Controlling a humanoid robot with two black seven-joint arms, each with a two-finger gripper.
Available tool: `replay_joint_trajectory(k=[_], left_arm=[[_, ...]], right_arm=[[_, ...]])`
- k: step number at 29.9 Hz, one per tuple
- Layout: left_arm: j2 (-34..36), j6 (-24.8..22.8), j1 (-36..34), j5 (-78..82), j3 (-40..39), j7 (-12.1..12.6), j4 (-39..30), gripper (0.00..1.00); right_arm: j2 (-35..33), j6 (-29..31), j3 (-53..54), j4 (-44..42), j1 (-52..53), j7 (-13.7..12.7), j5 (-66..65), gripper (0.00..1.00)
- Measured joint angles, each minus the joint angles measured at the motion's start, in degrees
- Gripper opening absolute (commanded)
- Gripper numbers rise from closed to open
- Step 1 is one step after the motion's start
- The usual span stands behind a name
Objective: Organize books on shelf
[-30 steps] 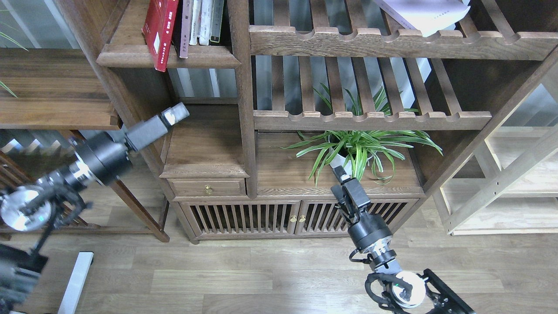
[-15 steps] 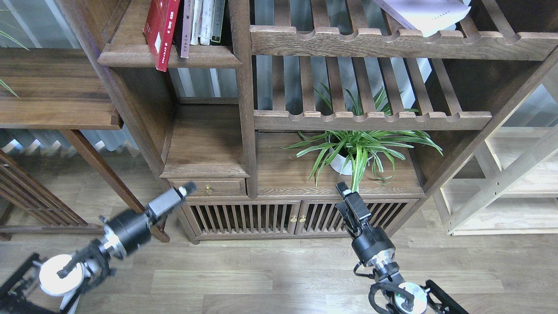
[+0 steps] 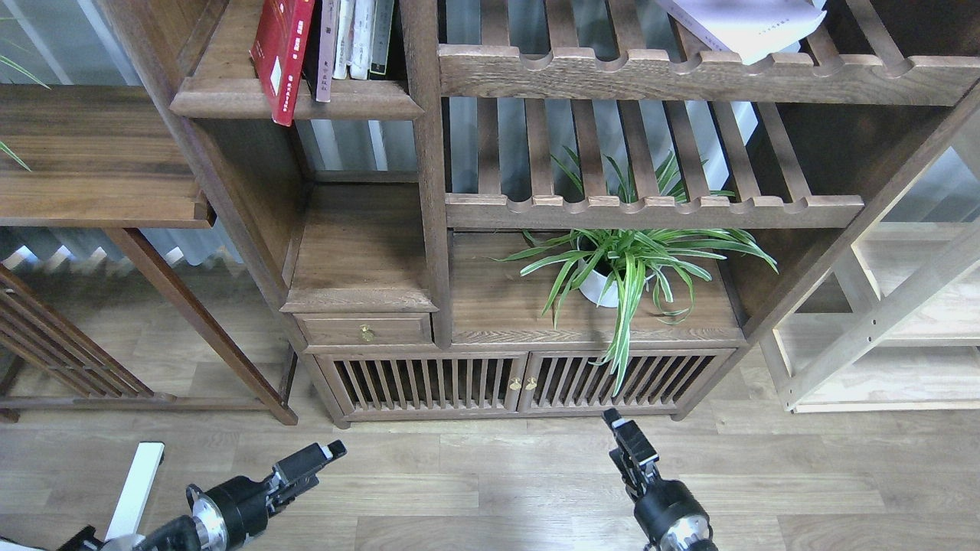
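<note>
Left arm: enters at the lower left edge, angled toward two o'clock. Left gripper (image 3: 334, 448): low in view, fingers not distinguishable, holding nothing visible. Right arm: enters at the bottom edge, right of centre, angled toward eleven o'clock. Right gripper (image 3: 612, 418): seen lengthwise, dark, fingers indistinct, nothing held.

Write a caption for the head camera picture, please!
Red book stands on the shelf; both grippers hang low, empty.
</note>
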Motion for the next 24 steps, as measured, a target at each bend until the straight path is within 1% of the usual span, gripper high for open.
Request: replay_joint_trajectory(k=[6, 12, 19, 24], left_arm=[[-1.23, 0.00, 0.44, 0.05, 1.18, 0.00, 4.99, 0.99], [-1.52, 0.00, 0.63, 0.07, 5.57, -0.01, 10.34, 0.99], [-2.47, 0.00, 0.96, 0.07, 11.35, 0.00, 17.28, 0.99], [-2.57, 0.00, 1.64, 0.07, 15.38, 0.01, 22.02, 0.99]], right_arm=[[0.00, 0.00, -0.33, -6.47, -0.25, 0.00, 0.00, 1.00], [0.00, 0.00, -1.91, -12.95, -0.17, 0.00, 0.00, 1.00], [0.00, 0.00, -6.47, -22.39, -0.38, 0.00, 0.09, 1.00], [0.00, 0.00, -13.73, -26.96, -0.59, -0.01, 0.10, 1.00]])
